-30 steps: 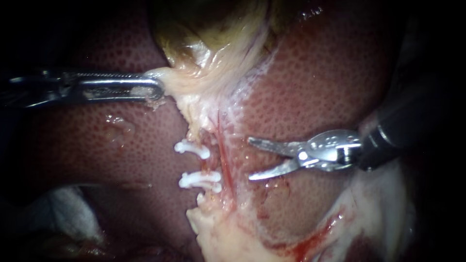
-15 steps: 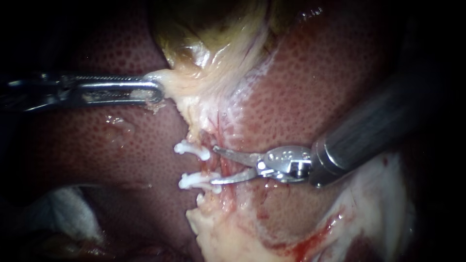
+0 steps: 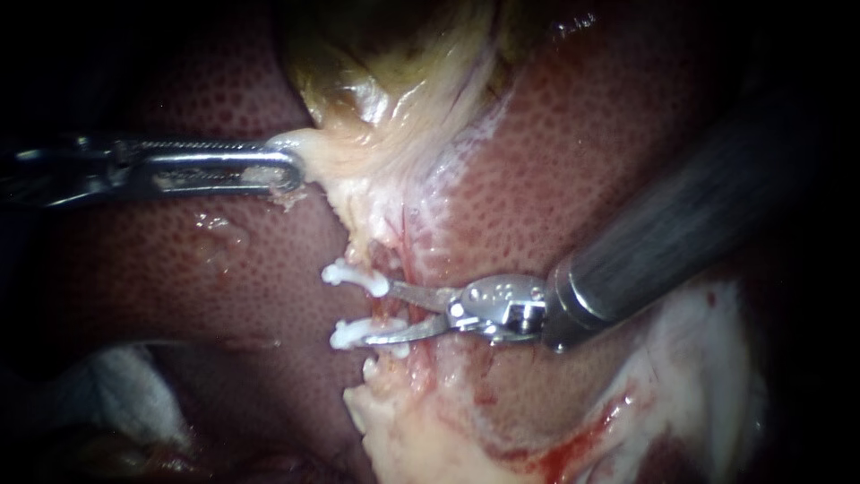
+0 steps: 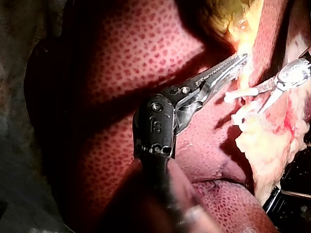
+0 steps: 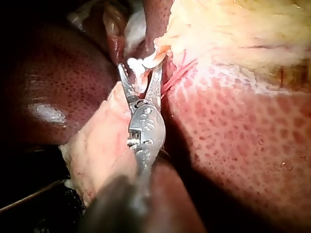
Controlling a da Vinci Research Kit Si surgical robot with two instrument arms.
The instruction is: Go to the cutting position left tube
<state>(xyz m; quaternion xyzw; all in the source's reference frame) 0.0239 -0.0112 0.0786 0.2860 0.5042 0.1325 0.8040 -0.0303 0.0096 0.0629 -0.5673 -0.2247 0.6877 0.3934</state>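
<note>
Step in hand: you are finishing the approach to the cutting position. By my judgement the travel is nearly done and no cut is begun.
Right instrument: the right instrument (image 3: 383,314) is reaching in from the right across the liver (image 3: 582,161). Its hand is spread, the two blades standing apart and gripping nothing.
Left tube: the left tube (image 3: 380,306) is running down from the gallbladder (image 3: 394,81). Its short stretch between the upper clip (image 3: 354,276) and the lower clip (image 3: 367,333) is sitting in the gap between the blades.
Blade tips: the upper tip is touching or just beside the upper clip, and the lower blade is lying along the lower clip.
Left instrument: the left instrument (image 3: 285,168) is pinching the pale edge of the gallbladder, its hand pressed together on it, well apart from the clips.
Right wrist view: white clip material is showing between the blades. I cannot tell whether it is lying in their path or behind them.
Next move: it is calling for you to centre the blades between the clips, clear of both, with the tips past the tube, before any closing.
Risk: a blade riding on a clip may be nicking or shifting it.
</note>
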